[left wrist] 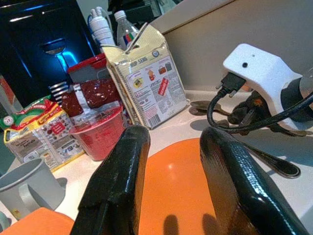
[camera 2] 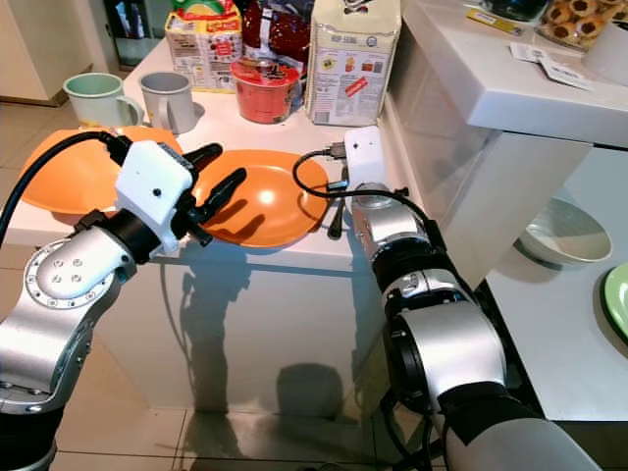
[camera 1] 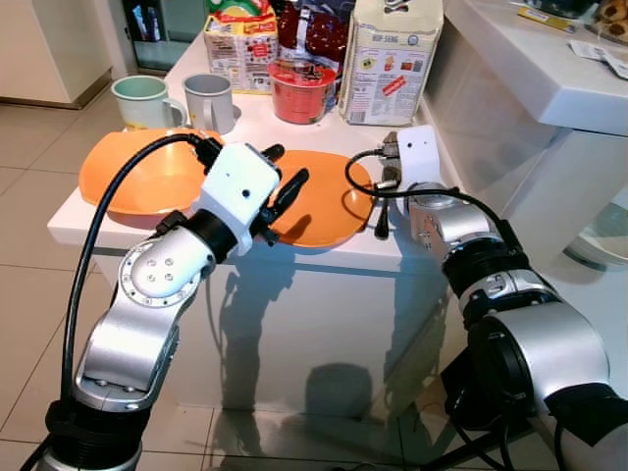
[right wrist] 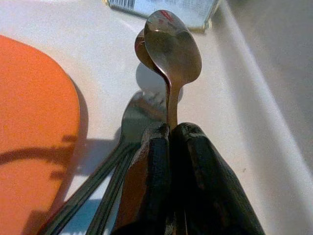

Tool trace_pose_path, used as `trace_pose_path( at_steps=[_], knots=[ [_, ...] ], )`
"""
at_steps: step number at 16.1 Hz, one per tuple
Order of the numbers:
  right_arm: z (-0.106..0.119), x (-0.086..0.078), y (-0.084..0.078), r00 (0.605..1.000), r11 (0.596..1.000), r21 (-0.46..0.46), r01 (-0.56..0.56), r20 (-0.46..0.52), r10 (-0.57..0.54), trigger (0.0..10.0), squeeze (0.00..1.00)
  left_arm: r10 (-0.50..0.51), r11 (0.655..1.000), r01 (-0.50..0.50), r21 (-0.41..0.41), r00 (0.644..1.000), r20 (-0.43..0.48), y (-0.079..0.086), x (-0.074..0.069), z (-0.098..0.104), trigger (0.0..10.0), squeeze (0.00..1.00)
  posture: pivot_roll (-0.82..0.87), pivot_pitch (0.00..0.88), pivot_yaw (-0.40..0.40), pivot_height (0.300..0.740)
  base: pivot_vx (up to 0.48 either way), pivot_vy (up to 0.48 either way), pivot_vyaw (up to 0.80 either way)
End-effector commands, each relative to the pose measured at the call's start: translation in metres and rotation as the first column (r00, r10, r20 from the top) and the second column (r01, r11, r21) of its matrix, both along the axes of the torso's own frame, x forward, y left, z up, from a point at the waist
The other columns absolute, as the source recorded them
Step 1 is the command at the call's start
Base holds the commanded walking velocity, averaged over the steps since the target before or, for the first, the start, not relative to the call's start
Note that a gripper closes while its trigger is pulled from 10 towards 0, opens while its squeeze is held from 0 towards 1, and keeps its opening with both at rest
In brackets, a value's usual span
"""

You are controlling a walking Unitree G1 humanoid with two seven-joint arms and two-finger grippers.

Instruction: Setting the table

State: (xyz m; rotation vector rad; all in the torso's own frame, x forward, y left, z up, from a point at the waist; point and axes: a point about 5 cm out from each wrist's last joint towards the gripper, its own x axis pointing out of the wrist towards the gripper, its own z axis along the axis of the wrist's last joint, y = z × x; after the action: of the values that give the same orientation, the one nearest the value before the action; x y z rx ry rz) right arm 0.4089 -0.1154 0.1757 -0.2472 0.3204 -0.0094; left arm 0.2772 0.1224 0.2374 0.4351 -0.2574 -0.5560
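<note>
— Two orange plates lay on the white counter (camera 1: 324, 257) when we looked: one plate (camera 1: 324, 201) at the centre of the left eye frame, a second plate (camera 1: 147, 177) to its left, partly hidden by our left arm.

— And what did we have in the right gripper (right wrist: 171, 128)?

— We had its fingers pressed together on the handle of a spoon (right wrist: 173, 54). In the right wrist frame the bowl of that spoon stood at top centre, raised over the counter, with what looked like a second spoon bowl just behind it. A fork (right wrist: 134, 122) lay on the counter beside the fingers, near the rim of the centre plate.

— Where was the left gripper (camera 1: 285, 186)?

— We held it over the left edge of the centre plate, fingers (left wrist: 117, 191) spread and pinching nothing. In the left wrist frame the orange showed between them.

— What stood farther back?

— Along the top of the left eye frame we saw a green mug (camera 1: 142, 100) and a grey mug (camera 1: 209, 100) at upper left, then a red cup (camera 1: 302, 90), a colourful box (camera 1: 238, 49), a dark red packet (camera 1: 314, 34) and a white paper bag (camera 1: 392, 59) at top centre. In the right eye frame a grey bowl (camera 2: 564, 234) sat at the right edge, on a lower surface.
</note>
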Motion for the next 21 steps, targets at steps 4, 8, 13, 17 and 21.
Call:
trace_pose_path(
  at_steps=[4,8,13,17,21],
  knots=[
    [0.011,0.003,-0.009,0.998,0.999,-0.037,0.016,0.063,-0.013,10.0,0.0,-0.011,1.0,0.011,0.008,1.0,0.029,-0.002,0.0,0.006,10.0,0.0,0.09,0.0,-0.099,0.74,0.0,0.0,0.0],
    [0.01,0.002,-0.013,0.998,0.999,-0.021,0.028,0.056,-0.026,10.0,1.0,-0.014,1.0,0.013,0.01,0.999,0.029,-0.003,0.0,0.006,10.0,0.0,0.09,0.0,-0.098,0.74,0.0,0.0,0.0],
    [0.009,0.002,-0.016,0.998,0.999,-0.029,0.035,0.052,-0.033,10.0,1.0,-0.015,1.0,0.015,0.012,0.999,0.03,-0.003,0.001,0.006,10.0,0.0,0.09,0.0,-0.097,0.74,0.0,0.0,0.0],
    [0.008,0.002,-0.016,0.999,0.999,-0.029,0.031,0.043,-0.03,10.0,1.0,-0.014,1.0,0.013,0.013,0.999,0.03,-0.003,0.001,0.006,10.0,0.0,0.09,0.0,-0.097,0.74,0.0,0.0,0.0],
    [0.002,0.002,-0.016,1.0,1.0,-0.006,-0.003,-0.007,0.003,10.0,1.0,-0.013,1.0,0.012,0.014,0.999,0.032,-0.003,0.002,0.007,10.0,0.0,0.09,0.0,-0.095,0.74,0.0,0.0,0.0]
  ],
)
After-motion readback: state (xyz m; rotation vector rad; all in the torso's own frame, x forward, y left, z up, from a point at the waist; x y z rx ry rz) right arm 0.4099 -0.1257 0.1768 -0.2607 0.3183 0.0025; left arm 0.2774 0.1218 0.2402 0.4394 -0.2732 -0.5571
